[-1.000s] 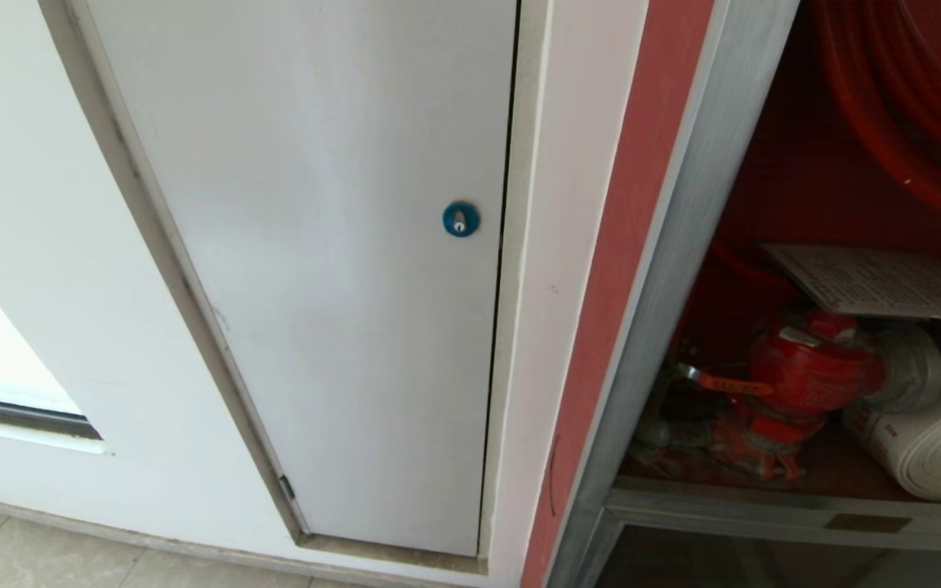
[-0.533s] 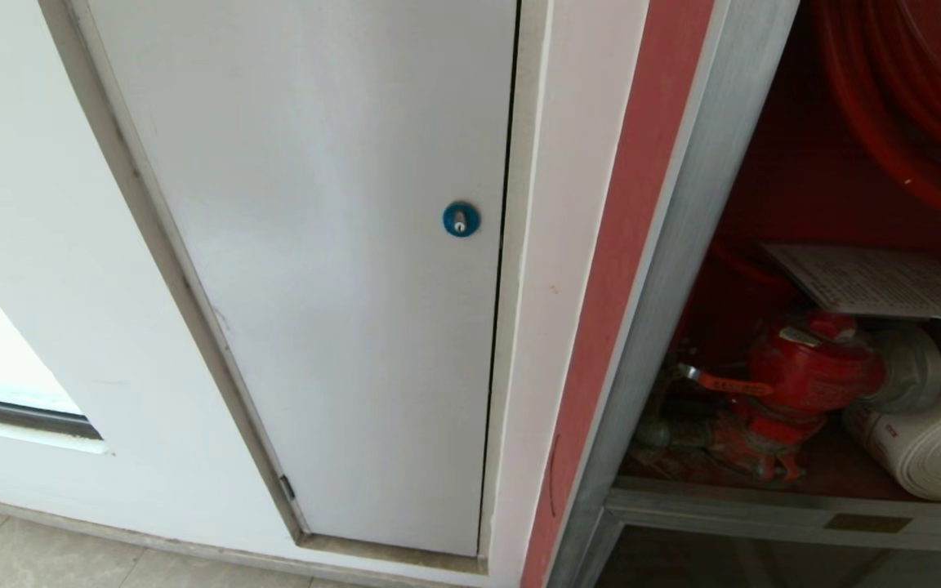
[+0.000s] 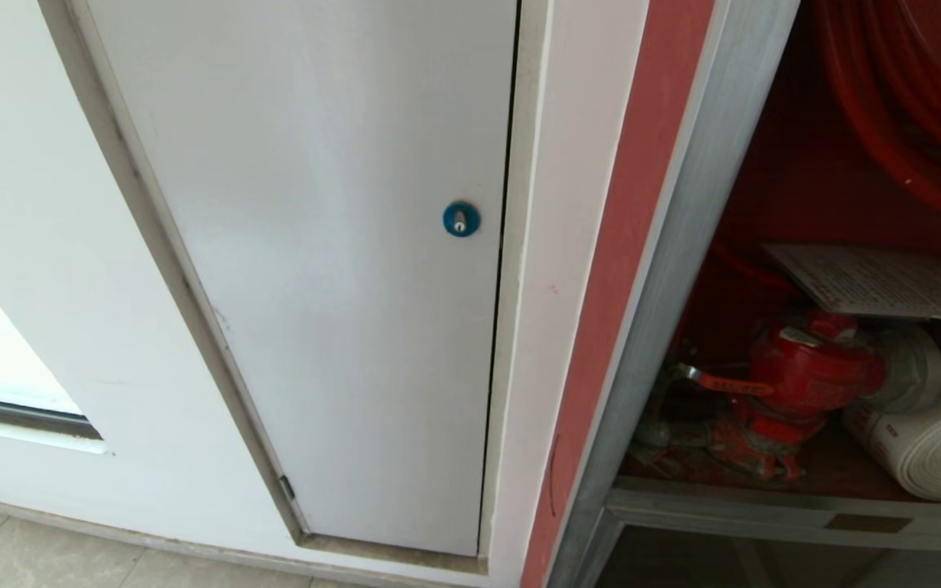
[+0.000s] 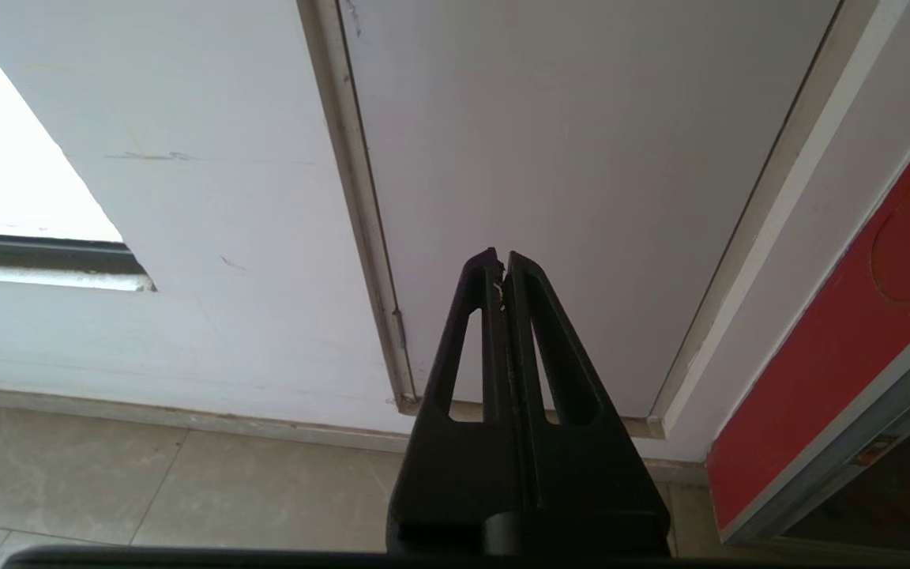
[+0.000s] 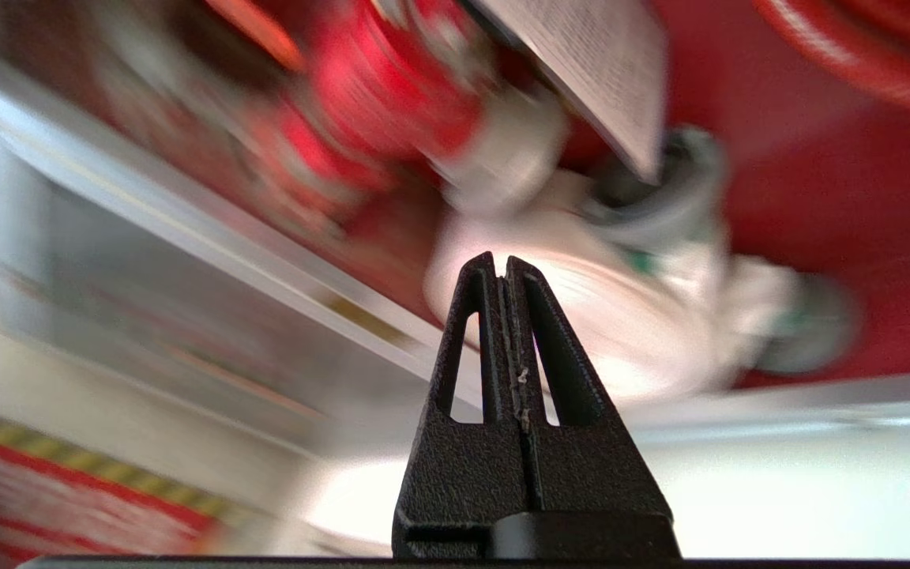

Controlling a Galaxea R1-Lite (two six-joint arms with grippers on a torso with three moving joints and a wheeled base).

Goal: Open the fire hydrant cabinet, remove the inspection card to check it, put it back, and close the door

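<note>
The red valve point(image 3: 813, 371) serves as the anchor here. Far to its left, past the cabinet's grey frame point(image 3: 666, 269), is a plain white panel point(image 3: 315, 269) with a small blue lock point(image 3: 461, 219); the left gripper point(image 4: 502, 265) points at the foot of that panel, near the floor point(image 4: 147, 482), fingers pressed together and holding nothing. The fire hydrant cabinet point(image 3: 797, 188) stands open: its red inside shows and no door covers it in any view, so the opening step looks done. The inspection card point(image 3: 879, 282) lies flat just above the valve, under the red hose reel point(image 3: 903, 106), untouched. To the valve's right and slightly lower sits the white rolled hose point(image 3: 936, 449). The right gripper point(image 5: 502, 269) is outside the head view; its own camera shows it facing the hose and the card's edge point(image 5: 605, 71), fingers pressed together, empty, apart from both. Taking the card, checking it, returning it and closing the door all appear left to do.
</note>
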